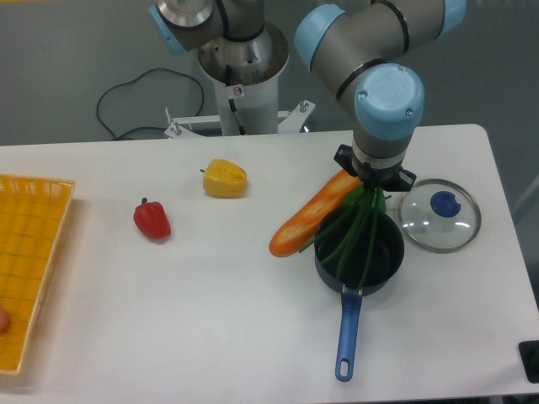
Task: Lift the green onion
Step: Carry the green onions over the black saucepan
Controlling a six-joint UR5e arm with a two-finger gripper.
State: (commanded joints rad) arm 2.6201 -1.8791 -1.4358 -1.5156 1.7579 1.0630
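- Left to centre: yellow basket (34, 252), red pepper (152, 220), yellow pepper (225, 178), bread loaf, all untouched.
- Green onion (355, 236) hangs from the gripper (374, 187), stalks trailing into the pan (360, 252).
- Fingers hidden under the wrist; apparently clamped on the bulb end.
- Lift judged done: hold firm, move slowly, stalks floppy.
- Right: glass lid (439, 215).
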